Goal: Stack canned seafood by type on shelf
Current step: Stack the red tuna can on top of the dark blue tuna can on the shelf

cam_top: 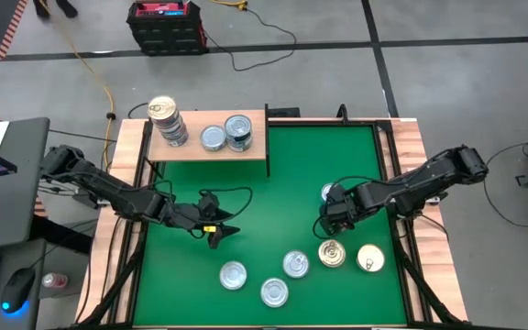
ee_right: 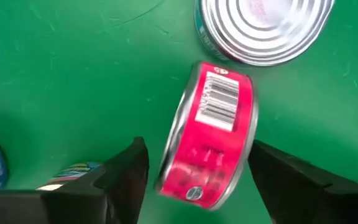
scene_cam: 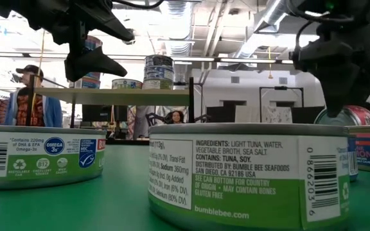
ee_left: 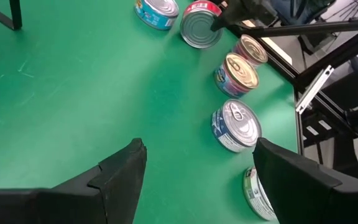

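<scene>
I'm seeing the right gripper [ee_right: 194, 171] spread wide around a red tin [ee_right: 209, 138] tipped on its edge on the green mat [cam_top: 282, 183]; the left gripper [cam_top: 218, 234] is hanging spread and empty; three tin stacks are sitting on the shelf [cam_top: 207, 148].

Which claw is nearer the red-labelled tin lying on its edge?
Right. The right claw, open, straddles the red tin; the left claw, also open, hovers across the green mat, well apart.
</scene>
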Controlling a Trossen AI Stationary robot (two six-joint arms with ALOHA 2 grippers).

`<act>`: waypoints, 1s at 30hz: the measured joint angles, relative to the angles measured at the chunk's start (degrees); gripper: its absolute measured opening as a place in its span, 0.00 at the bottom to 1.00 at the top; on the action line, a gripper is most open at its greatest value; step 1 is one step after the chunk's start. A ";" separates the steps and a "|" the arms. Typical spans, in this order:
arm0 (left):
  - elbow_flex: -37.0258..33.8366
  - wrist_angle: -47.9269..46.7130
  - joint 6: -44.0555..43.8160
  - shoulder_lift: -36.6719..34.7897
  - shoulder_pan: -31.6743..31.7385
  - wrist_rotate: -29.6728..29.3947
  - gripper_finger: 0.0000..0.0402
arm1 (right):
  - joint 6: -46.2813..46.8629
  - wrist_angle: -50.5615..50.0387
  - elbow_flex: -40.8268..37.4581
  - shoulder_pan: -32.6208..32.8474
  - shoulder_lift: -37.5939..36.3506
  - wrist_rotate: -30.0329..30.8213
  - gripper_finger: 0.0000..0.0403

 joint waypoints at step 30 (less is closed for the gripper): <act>6.38 11.52 24.71 3.93 3.27 1.30 0.71 | -37.75 19.72 10.13 2.47 -2.01 9.08 0.41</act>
